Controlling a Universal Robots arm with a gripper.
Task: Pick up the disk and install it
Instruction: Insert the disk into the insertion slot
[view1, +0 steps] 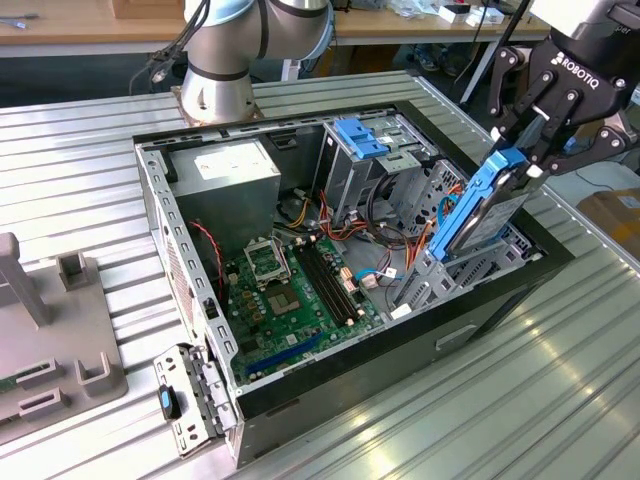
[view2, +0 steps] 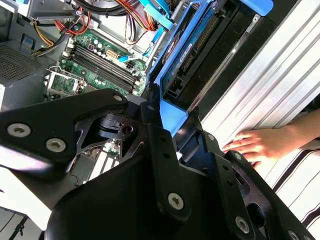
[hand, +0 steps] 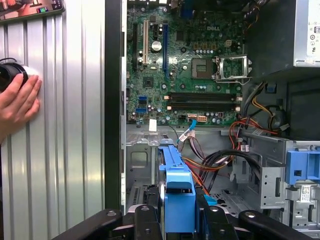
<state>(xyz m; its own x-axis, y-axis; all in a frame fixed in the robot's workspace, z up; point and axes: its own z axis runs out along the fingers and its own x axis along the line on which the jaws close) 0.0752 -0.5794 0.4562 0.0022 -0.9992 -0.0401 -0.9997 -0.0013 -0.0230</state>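
My gripper (view1: 530, 150) is shut on the disk (view1: 485, 210), a grey drive in a bright blue carrier frame. In the exterior view the disk hangs tilted, its lower end just above the metal drive bay (view1: 450, 272) at the right end of the open computer case (view1: 200, 290). The first wrist view shows the blue carrier (hand: 175, 190) standing between the black fingers (hand: 145, 222), over the bay floor. The second wrist view shows the disk (view2: 195, 50) from its connector side, held by the gripper (view2: 172, 120).
Inside the case lie a green motherboard (view1: 290, 290), a grey power-supply box (view1: 225, 175), loose cables (view1: 340, 225) and a blue bracket (view1: 362, 135) atop a drive cage. A person's hand (hand: 17, 102) rests on the ribbed table beside the case. A grey fixture (view1: 50, 330) stands at the exterior view's left.
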